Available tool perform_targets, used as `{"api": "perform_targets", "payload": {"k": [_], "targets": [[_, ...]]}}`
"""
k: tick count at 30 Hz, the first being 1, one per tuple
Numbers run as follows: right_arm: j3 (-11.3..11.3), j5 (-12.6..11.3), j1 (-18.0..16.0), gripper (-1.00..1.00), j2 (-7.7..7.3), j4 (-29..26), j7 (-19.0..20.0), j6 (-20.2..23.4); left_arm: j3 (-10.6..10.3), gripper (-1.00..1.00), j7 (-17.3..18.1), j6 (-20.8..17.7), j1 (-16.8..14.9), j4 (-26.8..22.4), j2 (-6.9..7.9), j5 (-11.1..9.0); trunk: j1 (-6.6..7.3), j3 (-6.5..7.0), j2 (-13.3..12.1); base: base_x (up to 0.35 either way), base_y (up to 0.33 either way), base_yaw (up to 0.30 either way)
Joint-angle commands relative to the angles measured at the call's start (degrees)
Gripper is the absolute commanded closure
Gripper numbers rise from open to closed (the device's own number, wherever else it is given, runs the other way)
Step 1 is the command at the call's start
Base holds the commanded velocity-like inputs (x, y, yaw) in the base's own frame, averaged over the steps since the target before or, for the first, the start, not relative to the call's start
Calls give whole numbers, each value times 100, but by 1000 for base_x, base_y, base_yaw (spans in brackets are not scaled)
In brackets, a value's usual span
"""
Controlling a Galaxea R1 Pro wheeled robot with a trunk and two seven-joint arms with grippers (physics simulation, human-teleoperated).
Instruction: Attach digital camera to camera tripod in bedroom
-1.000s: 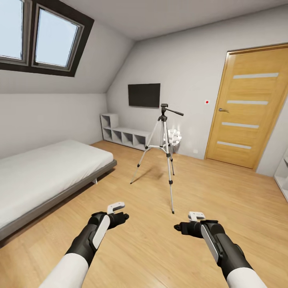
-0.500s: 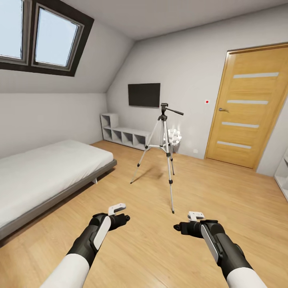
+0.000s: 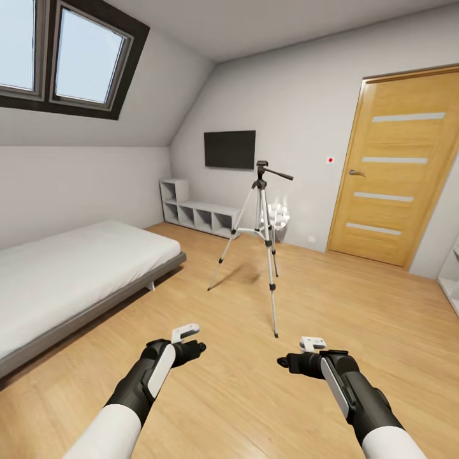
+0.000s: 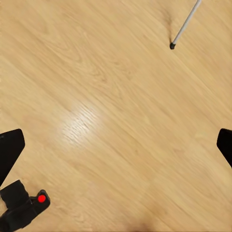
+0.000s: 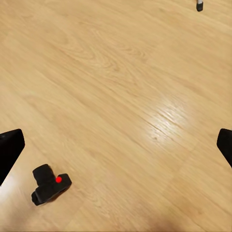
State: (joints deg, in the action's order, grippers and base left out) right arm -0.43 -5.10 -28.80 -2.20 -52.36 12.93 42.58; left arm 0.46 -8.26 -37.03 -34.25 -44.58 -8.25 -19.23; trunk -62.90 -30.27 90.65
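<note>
The camera tripod (image 3: 261, 229) stands on the light wood floor in the middle of the bedroom, ahead of both arms, its black pan head empty. The digital camera (image 5: 50, 185), black with a red button, lies on the floor below my grippers; the left wrist view catches it at its edge (image 4: 23, 209). My left gripper (image 3: 193, 348) and right gripper (image 3: 285, 362) hover over the floor, both open and holding nothing. One tripod foot (image 4: 172, 45) appears in the left wrist view, the same foot (image 5: 199, 6) in the right wrist view.
A grey-framed white bed (image 3: 64, 268) runs along the left wall. A wooden door (image 3: 401, 166) is at the back right, a black TV (image 3: 229, 150) and a low white shelf (image 3: 197, 218) at the back. Another white shelf (image 3: 450, 280) shows at the right edge.
The whole head picture has shifted slightly, with the room sliding up a little, so the camera moved. Both arms keep their pose.
</note>
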Motion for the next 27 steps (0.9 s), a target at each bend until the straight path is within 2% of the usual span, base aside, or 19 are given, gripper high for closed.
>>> {"api": "perform_targets", "payload": {"k": [1,9,14,16,21,24,27], "targets": [[-7,-52,-3,-100,-7,-8,-7,31,9,-100,-39,-19,-3,8,3,-82,-22,-25,45,0,0,0],[-9,-56,-3,-100,-36,-10,-3,31,20,-100,31,16,-3,243,43,-302,-198,-168,366,0,0,0],[-10,-56,-3,-100,-55,-16,22,31,24,-100,50,7,-3,271,146,-422,-308,-258,566,0,0,0],[-4,-58,-3,-100,-54,-19,65,31,19,-100,59,2,-3,269,253,-459,-352,-294,647,0,0,0],[-2,-61,-3,-100,-65,-20,159,31,20,-100,70,-22,-3,267,295,-495,-462,-384,847,0,0,0],[-2,-65,-3,-100,-78,-22,346,34,22,-100,76,-41,-3,260,309,-569,-528,-438,968,0,0,0],[-6,-66,-3,-100,-100,-25,877,70,34,-100,97,-65,-3,243,339,-784,-593,-492,1088,0,0,0]]}}
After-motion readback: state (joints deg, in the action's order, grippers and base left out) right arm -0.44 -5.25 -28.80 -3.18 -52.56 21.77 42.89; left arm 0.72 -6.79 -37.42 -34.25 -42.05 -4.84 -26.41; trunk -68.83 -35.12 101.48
